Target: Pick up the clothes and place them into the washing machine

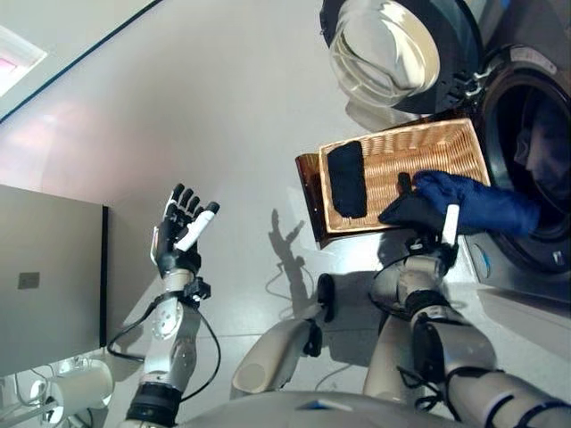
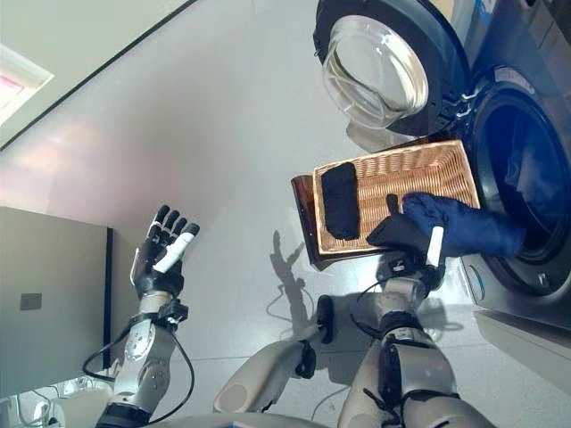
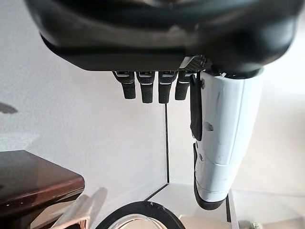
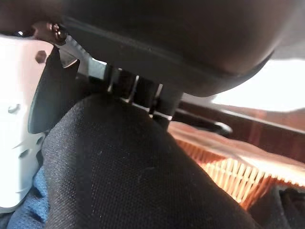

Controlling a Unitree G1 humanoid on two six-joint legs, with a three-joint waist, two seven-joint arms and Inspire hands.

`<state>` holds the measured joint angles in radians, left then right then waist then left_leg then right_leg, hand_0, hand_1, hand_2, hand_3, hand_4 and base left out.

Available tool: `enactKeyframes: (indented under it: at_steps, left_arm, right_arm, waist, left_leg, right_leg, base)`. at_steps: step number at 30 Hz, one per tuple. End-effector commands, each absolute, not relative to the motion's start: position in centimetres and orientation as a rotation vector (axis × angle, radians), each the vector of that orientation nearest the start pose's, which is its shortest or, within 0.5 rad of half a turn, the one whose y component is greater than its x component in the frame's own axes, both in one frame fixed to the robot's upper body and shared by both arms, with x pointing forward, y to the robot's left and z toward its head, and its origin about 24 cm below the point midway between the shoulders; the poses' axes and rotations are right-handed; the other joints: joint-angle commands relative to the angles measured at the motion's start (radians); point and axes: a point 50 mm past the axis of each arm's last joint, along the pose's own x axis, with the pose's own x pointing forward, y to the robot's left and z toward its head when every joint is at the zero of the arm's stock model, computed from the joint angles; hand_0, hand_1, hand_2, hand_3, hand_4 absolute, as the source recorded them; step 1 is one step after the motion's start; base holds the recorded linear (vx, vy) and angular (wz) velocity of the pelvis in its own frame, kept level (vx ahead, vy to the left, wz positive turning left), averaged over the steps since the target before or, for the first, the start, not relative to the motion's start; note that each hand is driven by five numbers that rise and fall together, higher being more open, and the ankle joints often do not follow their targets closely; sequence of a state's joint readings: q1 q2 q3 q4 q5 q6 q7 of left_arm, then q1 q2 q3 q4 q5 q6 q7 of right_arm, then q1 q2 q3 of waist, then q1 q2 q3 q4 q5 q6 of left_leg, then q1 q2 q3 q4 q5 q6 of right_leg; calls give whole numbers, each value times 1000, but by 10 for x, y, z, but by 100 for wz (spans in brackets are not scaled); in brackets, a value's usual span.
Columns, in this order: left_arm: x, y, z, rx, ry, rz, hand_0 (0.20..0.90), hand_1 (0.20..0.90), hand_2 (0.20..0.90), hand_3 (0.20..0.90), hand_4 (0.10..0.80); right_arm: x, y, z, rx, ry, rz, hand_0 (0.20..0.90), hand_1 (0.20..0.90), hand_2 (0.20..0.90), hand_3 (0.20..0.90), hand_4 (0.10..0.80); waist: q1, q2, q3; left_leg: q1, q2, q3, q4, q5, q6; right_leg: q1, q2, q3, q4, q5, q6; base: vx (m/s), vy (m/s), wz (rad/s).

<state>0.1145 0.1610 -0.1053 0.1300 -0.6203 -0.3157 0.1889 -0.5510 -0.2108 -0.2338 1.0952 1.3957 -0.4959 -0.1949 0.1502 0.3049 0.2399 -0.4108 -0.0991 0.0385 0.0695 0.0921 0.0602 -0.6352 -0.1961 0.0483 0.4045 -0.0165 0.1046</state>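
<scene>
Two garments are left by my reading — the right hand (image 1: 426, 223) grips a blue garment (image 1: 477, 203) beside the washing machine (image 1: 535, 134) drum; a black garment (image 1: 346, 178) lies in the wicker basket (image 1: 464, 143). Left hand (image 1: 178, 227) hangs spread, empty.

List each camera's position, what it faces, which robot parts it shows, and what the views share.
Left eye view: head, looking down at wicker basket, washing machine, both arms.
Right eye view: same scene, slightly shifted.
Left wrist view: along empty, open left hand toward floor.
Right wrist view: close on right hand gripping dark garment.
Shared: basket and garment appear in the eye views and the right wrist view.
</scene>
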Motion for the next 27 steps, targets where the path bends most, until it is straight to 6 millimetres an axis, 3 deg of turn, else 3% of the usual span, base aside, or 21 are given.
enactKeyframes:
  at_steps: [1,5,6,12,15,16,17,18,19,20,23,24,25,26,27]
  left_arm:
    - [221,204,25,-450,-161,318,900,900,900,900,800]
    - [221,204,24,-436,-156,312,900,900,900,900,800]
    - [219,205,24,-424,-155,311,900,900,900,900,800]
    - [219,206,24,-412,-155,299,900,900,900,900,800]
    - [219,207,27,-406,-167,287,900,900,900,900,800]
    - [218,212,29,-383,-180,288,900,900,900,900,800]
    - [219,211,29,-385,-182,287,900,900,900,900,800]
    - [220,217,35,-360,-208,287,900,900,900,900,800]
    - [220,218,37,-351,-215,282,900,900,900,900,800]
    - [220,217,38,-356,-218,281,900,900,900,900,800]
    - [218,224,44,-319,-239,274,900,900,900,900,800]
    - [218,227,46,-308,-250,276,900,900,900,900,800]
    - [217,227,46,-299,-246,271,900,900,900,900,800]
    - [216,228,46,-292,-242,266,900,900,900,900,800]
    - [215,231,48,-278,-247,268,900,900,900,900,800]
  right_arm:
    - [314,-276,23,1114,-240,-883,200,200,200,200,300]
    - [319,-279,31,1109,-257,-883,200,200,200,200,300]
    - [325,-282,44,1088,-282,-869,200,200,200,200,300]
    - [332,-290,62,1055,-322,-862,200,200,200,200,300]
    - [336,-308,89,1027,-402,-879,200,200,200,200,300]
    - [339,-328,124,979,-503,-883,200,200,200,200,300]
    - [339,-328,126,977,-505,-884,200,200,200,200,300]
    - [341,-346,175,907,-628,-867,200,200,200,200,300]
    - [340,-354,203,864,-688,-860,200,200,200,200,300]
    - [340,-354,206,860,-691,-861,200,200,200,200,300]
    - [324,-370,303,708,-915,-827,200,200,200,200,300]
    - [312,-371,345,634,-1010,-811,200,200,200,200,300]
    - [303,-373,365,592,-1050,-821,403,403,403,403,445]
    - [294,-372,388,538,-1097,-819,540,540,540,540,543]
    - [286,-369,407,509,-1147,-804,900,900,900,900,800]
  waist:
    - [15,25,-60]
    - [19,31,-58]
    - [26,38,-58]
    - [34,45,-57]
    - [41,53,-57]
    - [48,58,-58]
    - [49,60,-56]
    - [58,64,-60]
    - [65,63,-61]
    - [66,67,-59]
    - [87,61,-69]
    - [92,64,-70]
    - [94,64,-74]
    - [96,60,-78]
    - [98,58,-80]
  left_leg:
    - [-114,-20,-16,106,-70,-37]
    - [-115,-20,-18,105,-68,-38]
    - [-116,-18,-18,105,-66,-39]
    - [-115,-13,-19,103,-64,-44]
    - [-107,-11,-29,92,-56,-52]
    - [-104,-10,-37,83,-46,-59]
    - [-103,-10,-38,81,-45,-60]
    - [-101,-8,-41,67,-35,-66]
    - [-101,-7,-44,59,-28,-69]
    - [-101,-7,-44,57,-27,-69]
    - [-98,-2,-50,34,-16,-73]
    - [-102,-1,-50,28,-12,-76]
    - [-104,-1,-48,20,-8,-79]
    - [-103,-1,-49,17,-7,-81]
    - [-102,-2,-50,14,-2,-85]
  right_leg:
    - [79,22,-55,-67,-43,-59]
    - [76,23,-54,-62,-43,-60]
    - [74,25,-52,-59,-45,-61]
    - [74,26,-55,-53,-54,-62]
    - [81,26,-61,-53,-63,-64]
    - [83,25,-66,-52,-69,-66]
    - [83,24,-67,-51,-69,-66]
    - [75,22,-73,-52,-69,-66]
    - [69,22,-75,-52,-70,-66]
    - [66,22,-74,-51,-70,-67]
    - [40,22,-75,-37,-74,-66]
    - [17,23,-69,-22,-76,-66]
    - [12,20,-67,-17,-80,-66]
    - [8,17,-67,-11,-83,-66]
    - [0,16,-67,-3,-81,-67]
  base:
    - [0,0,0]
    - [0,0,0]
    - [0,0,0]
    - [9,-14,0]
    - [33,-72,3]
    - [29,-68,3]
    - [22,-71,11]
    - [6,-42,13]
    - [6,-42,17]
    - [5,-31,8]
    - [1,-36,6]
    - [-9,-7,5]
    - [0,-10,5]
    - [6,8,5]
    - [19,18,6]
